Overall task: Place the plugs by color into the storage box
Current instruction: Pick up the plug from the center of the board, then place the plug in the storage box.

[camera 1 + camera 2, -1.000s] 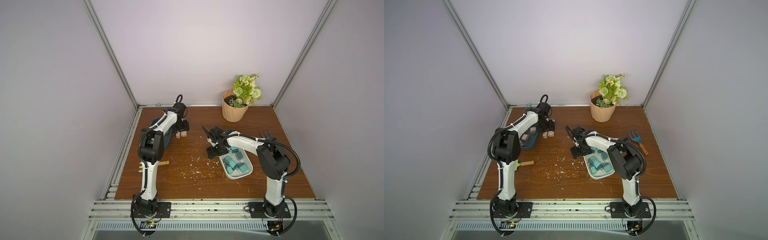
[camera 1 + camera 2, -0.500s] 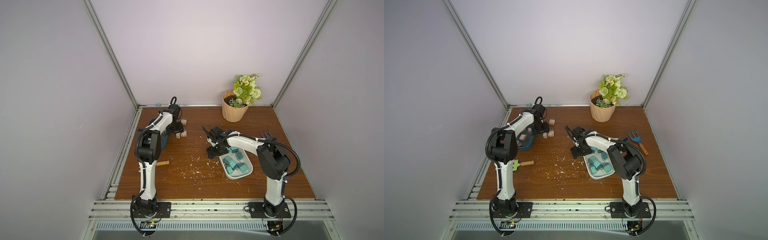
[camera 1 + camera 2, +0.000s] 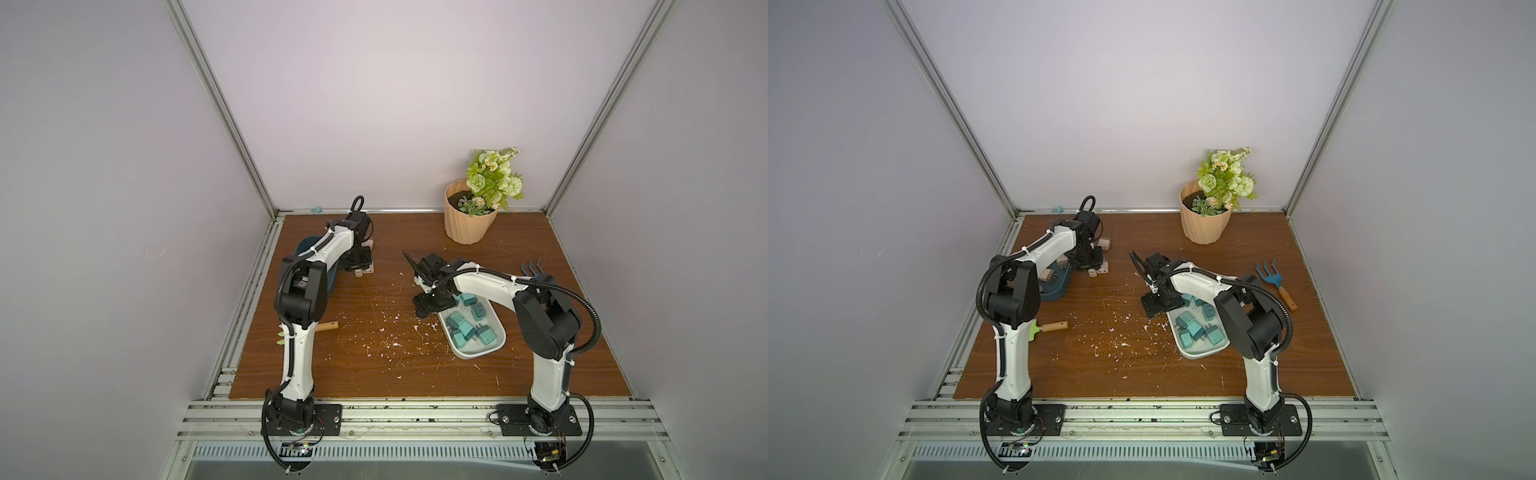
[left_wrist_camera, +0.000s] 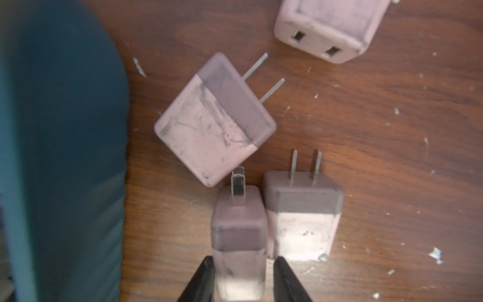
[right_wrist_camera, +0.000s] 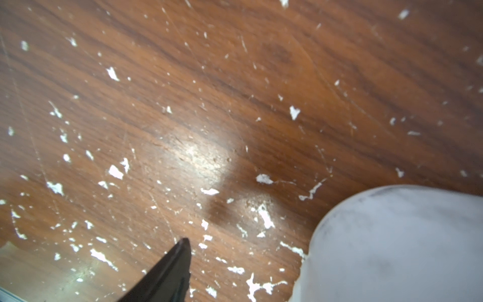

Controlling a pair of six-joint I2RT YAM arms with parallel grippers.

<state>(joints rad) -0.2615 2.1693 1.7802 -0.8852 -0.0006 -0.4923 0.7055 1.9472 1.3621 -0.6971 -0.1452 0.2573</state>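
Brown wood-grain table [image 3: 374, 374], scratched, w/ white flecks [image 3: 386, 332] strewn mid-table. It sits in a booth of plain pale walls w/ aluminium corner posts. At the back stands a peach plant pot [image 3: 467, 226] w/ green flowers. A blue hand rake [image 3: 1271, 278] lies far right, and a green tool w/ wooden handle [image 3: 1054, 326] lies by the L arm.

L gripper [image 4: 243, 261] is clamped on a pink plug [image 4: 239, 230], w/ a black finger pressed to each side. That plug is just beside the dark teal tray [image 4: 65, 157], at the table's back left; lifted or not, can't tell. Its long axis runs in line w/ the fingers, prongs pointing straight away from the gripper. A second pink plug [image 4: 303, 217] lies right alongside, parallel, prongs the same way. A third [image 4: 214, 123] lies flat and turned diagonally, one corner at the held plug's prongs. A fourth [image 4: 326, 28] shows its slotted face. More pink plugs [image 3: 1048, 275] lie in the dark tray.

R gripper [image 3: 430, 307] hovers at the far end of the white tray [image 3: 473, 354], jaws apart, nothing seen between. Only one finger [image 5: 170, 269] shows in its wrist view. Teal plugs [image 3: 467, 330] lie jumbled in that tray, prongs in mixed directions.
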